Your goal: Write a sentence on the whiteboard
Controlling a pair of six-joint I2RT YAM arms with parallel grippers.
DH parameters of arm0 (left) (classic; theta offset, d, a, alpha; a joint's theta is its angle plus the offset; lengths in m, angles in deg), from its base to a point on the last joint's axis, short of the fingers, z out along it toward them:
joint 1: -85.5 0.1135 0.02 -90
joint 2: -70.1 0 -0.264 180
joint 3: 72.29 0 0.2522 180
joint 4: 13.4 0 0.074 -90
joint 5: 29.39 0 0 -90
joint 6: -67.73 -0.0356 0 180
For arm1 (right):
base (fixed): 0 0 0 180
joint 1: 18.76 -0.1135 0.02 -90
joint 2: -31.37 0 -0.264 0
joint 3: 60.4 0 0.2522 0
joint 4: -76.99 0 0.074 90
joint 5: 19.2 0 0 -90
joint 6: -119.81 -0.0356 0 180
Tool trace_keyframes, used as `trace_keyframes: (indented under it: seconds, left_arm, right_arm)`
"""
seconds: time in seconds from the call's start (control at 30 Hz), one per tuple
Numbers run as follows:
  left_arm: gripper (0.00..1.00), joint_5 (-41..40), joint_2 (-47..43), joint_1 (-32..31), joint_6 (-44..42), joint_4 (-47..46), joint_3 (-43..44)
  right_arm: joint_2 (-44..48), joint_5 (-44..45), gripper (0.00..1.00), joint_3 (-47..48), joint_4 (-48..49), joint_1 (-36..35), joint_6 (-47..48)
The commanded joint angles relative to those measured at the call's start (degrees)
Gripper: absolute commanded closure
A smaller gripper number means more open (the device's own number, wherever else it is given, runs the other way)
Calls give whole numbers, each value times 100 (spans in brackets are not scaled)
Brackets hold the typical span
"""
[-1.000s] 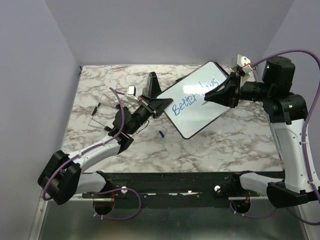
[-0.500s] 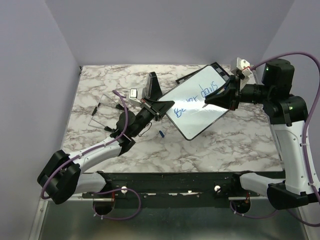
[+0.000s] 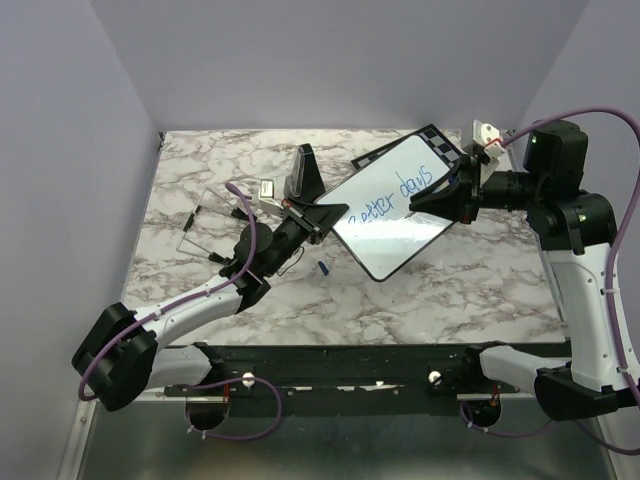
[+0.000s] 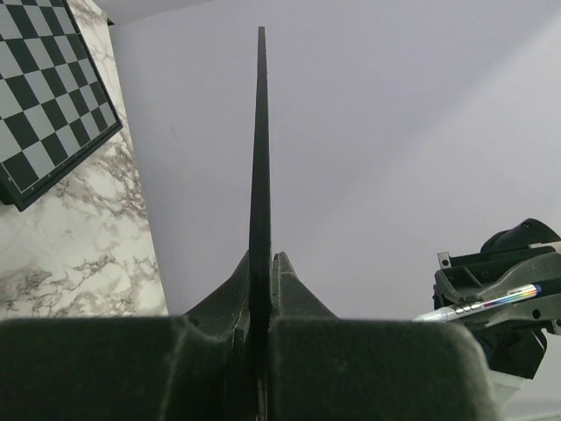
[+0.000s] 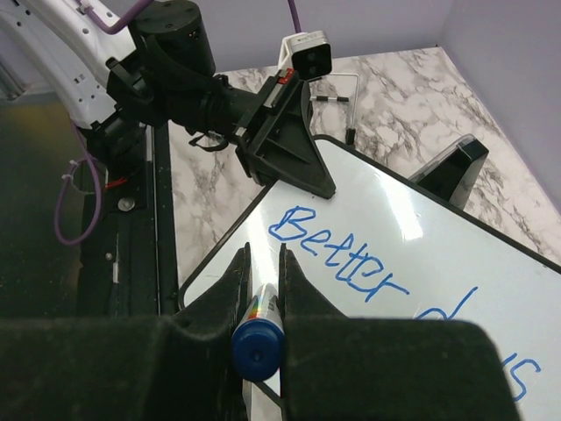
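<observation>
The whiteboard [image 3: 395, 215] is held up tilted over mid table, with blue words "Better days" [image 3: 390, 197] on it. My left gripper [image 3: 318, 215] is shut on its left rim; in the left wrist view the board [image 4: 259, 149] shows edge-on between the shut jaws [image 4: 263, 263]. My right gripper [image 3: 438, 196] is shut on a blue marker [image 5: 257, 338] over the board's right part. In the right wrist view the marker points down at the whiteboard [image 5: 394, 210], below the word "Better" [image 5: 342, 254]. No third word shows.
A checkered chessboard [image 3: 441, 141] lies under the whiteboard's far corner and also shows in the left wrist view [image 4: 48, 88]. A black wedge-shaped stand [image 3: 303, 170] is behind the left gripper. A blue marker cap [image 3: 324, 268] lies on the marble. A wire frame [image 3: 200, 225] sits at the left.
The whiteboard has shifted slightly down, uncovering the chessboard's corner. My right gripper with the marker has barely moved, but "days" now shows in full.
</observation>
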Motion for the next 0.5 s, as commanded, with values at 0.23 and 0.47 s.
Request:
trace_keyframes:
  seconds: [0.23,0.47]
  left_arm:
    - [100,-200,-202,-41,140,-398,233]
    - [100,-130,-149,-41,131,-433,268]
  right_arm:
    - [39,-156,99,-111,-195,-69,192]
    - [39,-182,99,-120,-239,-86,280]
